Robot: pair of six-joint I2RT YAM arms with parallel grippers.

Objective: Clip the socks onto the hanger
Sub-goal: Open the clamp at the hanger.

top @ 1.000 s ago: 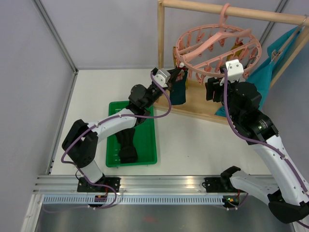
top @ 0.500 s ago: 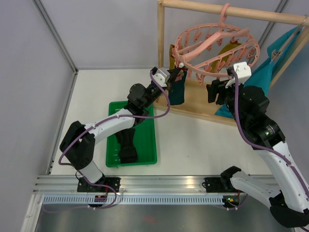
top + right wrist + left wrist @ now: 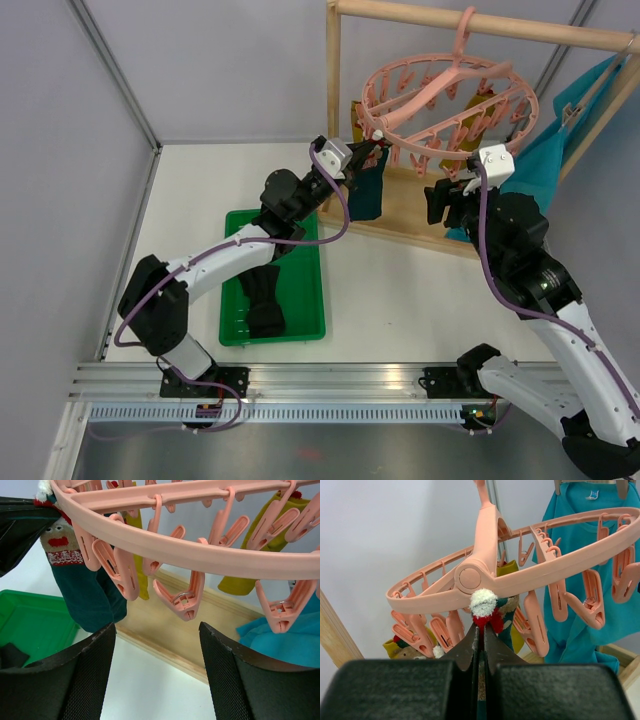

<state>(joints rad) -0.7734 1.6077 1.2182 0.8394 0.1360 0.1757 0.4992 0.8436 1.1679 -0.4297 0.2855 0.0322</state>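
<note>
The pink hanger (image 3: 470,577) hangs from a wooden frame (image 3: 333,90), but only the top view shows nearly all of it. Its hook runs off the top of the left wrist view, and the right wrist view cuts the ring off at both sides. A patterned sock (image 3: 85,590), dark teal with a red-and-white band, hangs below the hanger's left rim. From the left wrist camera only its white pompom and red cuff show above the fingers. Whether a peg (image 3: 182,600) already grips that cuff cannot be made out. Mustard socks (image 3: 240,582) hang on the hanger's far side, partly screened by pegs. A teal cloth (image 3: 540,160) shows behind and to the right of the hanger, cut by the frame edge.

The left claw (image 3: 480,630) is pressed together, pinching the patterned sock's red cuff just under the hanger's hub and holding the pompom against the rim. The right claw (image 3: 157,630) stands spread wide below the hanger's near rim. Nothing lies between its fingers, and it touches neither ring nor pegs.

Well down and left of the hanger, a green tray (image 3: 322,290) sits on the tabletop (image 3: 400,290). It holds a black sock (image 3: 262,300) partly covered by the left arm.
</note>
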